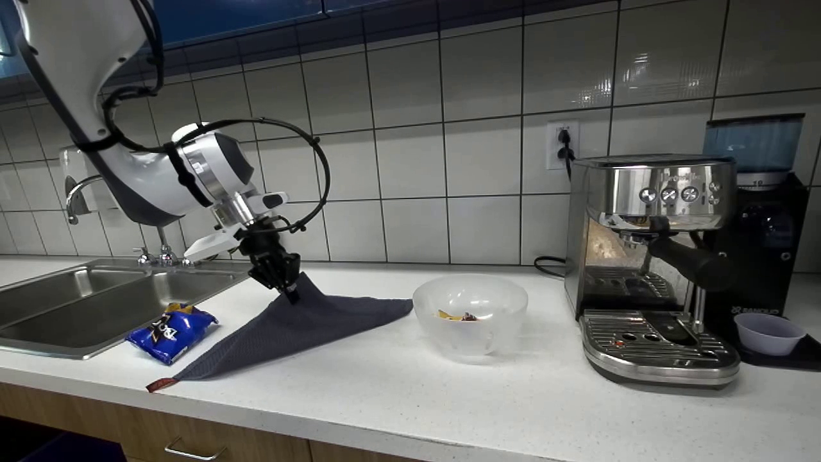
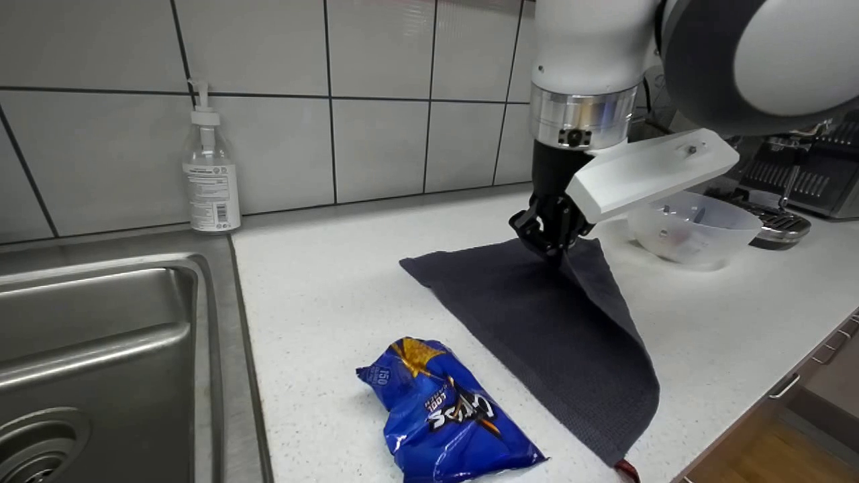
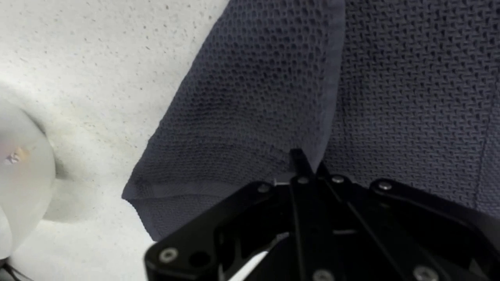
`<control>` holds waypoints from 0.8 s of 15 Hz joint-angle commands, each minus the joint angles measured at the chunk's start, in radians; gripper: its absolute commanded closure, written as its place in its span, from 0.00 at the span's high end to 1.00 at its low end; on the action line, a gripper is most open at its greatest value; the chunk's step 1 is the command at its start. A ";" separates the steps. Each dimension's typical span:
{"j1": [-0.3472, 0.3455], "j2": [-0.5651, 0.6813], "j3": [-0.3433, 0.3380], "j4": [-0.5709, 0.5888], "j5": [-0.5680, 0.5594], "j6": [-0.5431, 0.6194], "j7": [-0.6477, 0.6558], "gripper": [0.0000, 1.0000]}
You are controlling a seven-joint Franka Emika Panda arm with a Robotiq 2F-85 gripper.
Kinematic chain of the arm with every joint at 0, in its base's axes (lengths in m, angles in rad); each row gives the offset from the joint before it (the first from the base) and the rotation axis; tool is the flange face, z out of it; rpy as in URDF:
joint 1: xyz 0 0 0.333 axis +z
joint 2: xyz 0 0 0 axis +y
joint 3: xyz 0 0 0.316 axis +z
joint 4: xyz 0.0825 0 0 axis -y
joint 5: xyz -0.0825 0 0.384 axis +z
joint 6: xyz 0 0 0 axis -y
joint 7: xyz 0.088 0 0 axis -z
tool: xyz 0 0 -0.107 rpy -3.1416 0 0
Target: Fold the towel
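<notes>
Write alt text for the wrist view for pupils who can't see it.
A gripper at the bottom pinches a dark towel by its edge, a flap overlapping the rest, on a speckled white counter. A bowl shows partly at far left.

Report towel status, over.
Gripper shut on edge of towel. Partly folded over, not finished. Bowl and chip bag nearby, neither touching it.
</notes>
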 commanded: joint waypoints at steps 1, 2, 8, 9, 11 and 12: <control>0.010 0.053 0.001 0.073 0.029 0.007 -0.062 0.01; 0.013 0.064 0.001 0.086 0.034 0.009 -0.073 0.01; 0.031 0.116 -0.002 0.151 0.071 0.029 -0.146 0.01; 0.034 0.123 -0.003 0.161 0.083 0.030 -0.161 0.01; 0.042 0.136 -0.005 0.180 0.104 0.034 -0.188 0.01; 0.045 0.142 -0.006 0.190 0.113 0.035 -0.200 0.01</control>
